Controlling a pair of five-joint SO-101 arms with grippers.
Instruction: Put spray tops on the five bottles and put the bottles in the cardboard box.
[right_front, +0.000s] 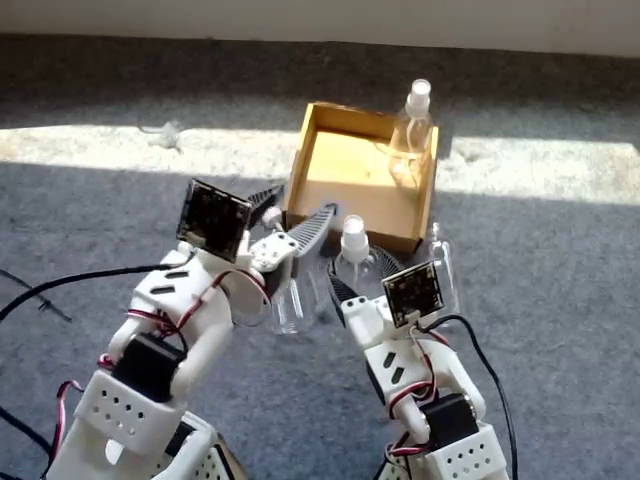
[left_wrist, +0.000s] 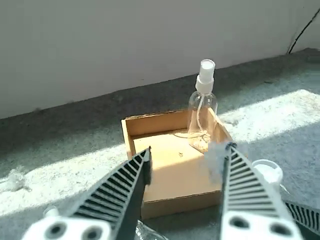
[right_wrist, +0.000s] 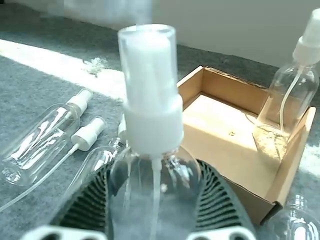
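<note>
our right gripper (right_wrist: 152, 196) is clamped on a capped bottle (right_wrist: 150, 100), upright just in front of the cardboard box (right_front: 300, 170). our left gripper (left_wrist: 189, 150) hangs open beside it. a second bottle (right_front: 412, 125) stands in the box's far corner.

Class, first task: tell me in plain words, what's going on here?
The right gripper is shut on an upright bottle with a spray top on, just before the box. The left gripper is open and empty beside it. A second bottle, topped, stands in the box's far corner. Loose bottles lie on the carpet.
</note>
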